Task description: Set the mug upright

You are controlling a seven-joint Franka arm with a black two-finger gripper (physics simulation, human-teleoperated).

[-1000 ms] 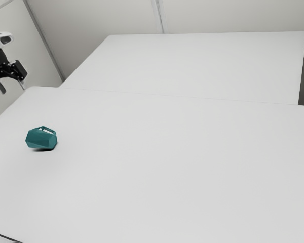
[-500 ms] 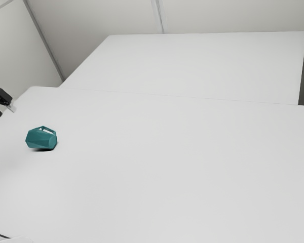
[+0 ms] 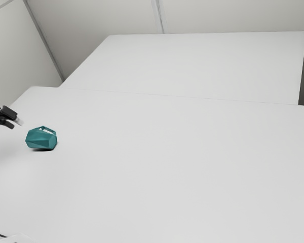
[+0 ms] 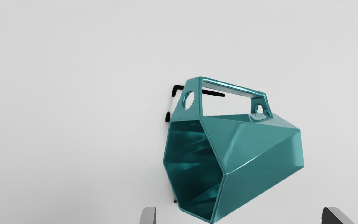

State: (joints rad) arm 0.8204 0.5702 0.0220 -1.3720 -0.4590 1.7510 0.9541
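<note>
white table [image 3: 167, 177] | end effector [image 3: 15, 124] slanting down, spread | near sideways teal mug [image 3: 41, 138]

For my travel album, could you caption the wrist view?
A teal, faceted mug lies on its side, open mouth showing, before the hand's parted fingertips.

Table [image 3: 172, 172]: white, smooth top. Teal faceted mug [image 3: 40, 138] rests on its side on surface, toward exterior view's left.
</note>
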